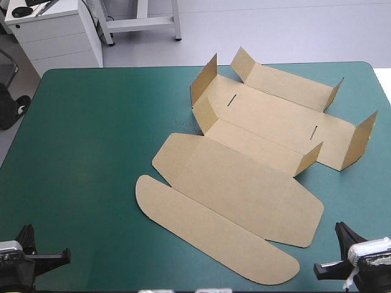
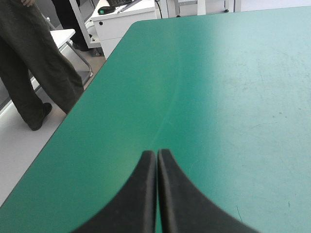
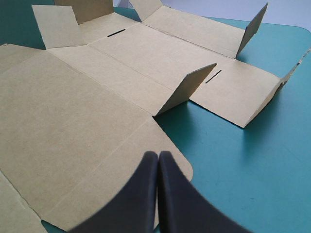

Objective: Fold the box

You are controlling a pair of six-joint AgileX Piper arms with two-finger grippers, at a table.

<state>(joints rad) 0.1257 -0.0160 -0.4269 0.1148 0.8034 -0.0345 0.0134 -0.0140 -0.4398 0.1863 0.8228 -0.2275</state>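
Box [image 1: 244,177]: one brown sheet, six flaps [image 1: 365,139] raised.

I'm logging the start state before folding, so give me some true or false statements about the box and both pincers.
1. The box lies on the teal-green cover with several flaps standing up. True.
2. The left pincer is shut over bare cover. True.
3. One pincer grips a flap. False: the right pincer is also shut on nothing.
4. The box is a finished tray. False: it is mostly a flat sheet.
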